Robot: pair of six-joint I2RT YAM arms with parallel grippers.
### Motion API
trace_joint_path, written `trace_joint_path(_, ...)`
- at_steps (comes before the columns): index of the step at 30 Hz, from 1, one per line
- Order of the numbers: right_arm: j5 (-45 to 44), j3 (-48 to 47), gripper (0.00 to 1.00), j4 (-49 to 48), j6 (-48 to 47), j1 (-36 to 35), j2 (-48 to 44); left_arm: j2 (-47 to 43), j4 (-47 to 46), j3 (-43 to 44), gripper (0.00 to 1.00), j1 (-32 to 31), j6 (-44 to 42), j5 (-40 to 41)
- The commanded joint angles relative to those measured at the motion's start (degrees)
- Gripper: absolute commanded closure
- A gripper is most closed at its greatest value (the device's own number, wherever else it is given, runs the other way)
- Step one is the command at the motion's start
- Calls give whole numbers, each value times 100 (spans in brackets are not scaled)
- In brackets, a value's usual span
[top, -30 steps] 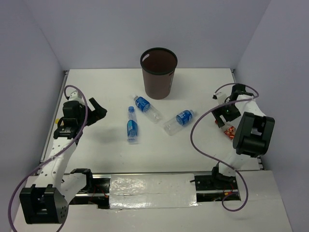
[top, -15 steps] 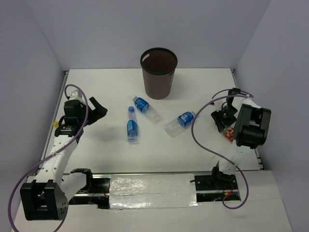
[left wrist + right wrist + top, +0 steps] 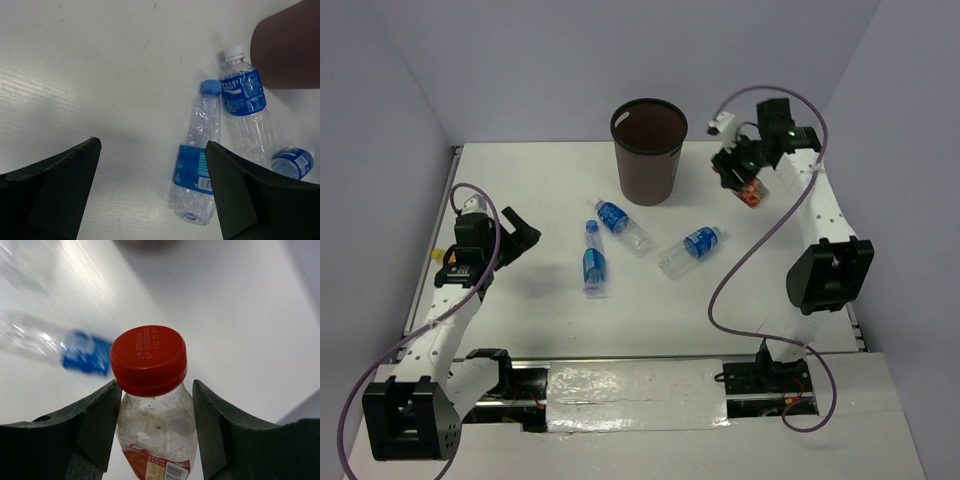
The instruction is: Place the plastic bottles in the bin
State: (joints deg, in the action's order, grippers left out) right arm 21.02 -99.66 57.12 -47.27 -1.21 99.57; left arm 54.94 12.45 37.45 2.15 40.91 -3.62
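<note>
The overhead view shows the whole layout. The bin [image 3: 648,150] stands at the far middle of the table [image 3: 530,175], and three blue-labelled bottles lie on their sides just near of it. The blue-capped bottle [image 3: 592,260] is on the left, the white-capped bottle [image 3: 625,224] lies beside it and closest to the bin, and the third bottle [image 3: 690,250] lies to the right. None of them is in the bin.

In that view the right gripper [image 3: 740,172] is only a dark cluster to the right of the bin, with a bit of orange-red below it. The right wrist camera shows what it is: the fingers [image 3: 97,422] are closed against both sides of a red-capped bottle [image 3: 150,362], clear, with a red label and a barcode at its lower edge. The cap carries a few lines of printed characters, too small to read. Behind it a blue-labelled bottle shows as a blur.

The left gripper [image 3: 523,230] sits at the left of the table, spread wide and holding nothing. Its wrist camera looks between the fingers at the three bottles and the bin's brown wall. The white-capped bottle's label has white lettering that looks like "POCARI SWEAT". On the blue-capped bottle only a small print panel shows, and it cannot be read.
</note>
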Motion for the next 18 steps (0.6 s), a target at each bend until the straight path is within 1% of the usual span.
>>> trace_joint_path(1,465,-1246,62,213,506,-844,139,-211,266,95,1,13,321,562)
trace_joint_path(2,474,-1588,62,125,630,-985,255,-220,371,113,1,22,365,660)
trace_joint_path(3,456,-2184,62,28,779,-1230,386,-246,573,131,1,31,453,756)
trace_joint_path(4,421,-2459,62,-225,1111,-1337,649,-264,670,174,1,40,488,931)
trace_joint_path(5,317,-3019,62,-341,1236,-1442,773,-264,810,192,1,40,523,994)
trace_joint_path(6,255,-3303,62,-429,1342,-1678,914,-282,864,218,1,40,585,1047)
trace_joint_path(8,62,-3787,62,-745,1553,-1899,1213,-291,970,227,1,40,646,1205)
trace_joint_path(9,0,-3824,61,-1086,1606,-1987,1266,-291,1048,245,1,48,699,1249)
trace_joint_path(11,-71,-3571,61,-1518,1720,-2207,1284,-256,1172,297,1,57,735,1442)
trace_joint_path(12,-71,-3395,59,-2068,1764,-2260,1223,-203,1285,367,1,57,726,1521)
trace_joint_path(13,-115,-3237,58,-2352,1773,-2330,1205,-168,1347,412,1,57,708,1600)
trace_joint_path(14,-202,-3001,54,-2633,1800,-2348,1205,-81,1392,464,1,57,691,1766)
trace_joint_path(15,-247,-2972,53,-3054,1826,-2366,1310,-27,1435,587,1,66,673,1846)
trace_joint_path(18,-317,-3287,47,-3487,2142,-2366,1695,192,1664,894,1,101,542,2224)
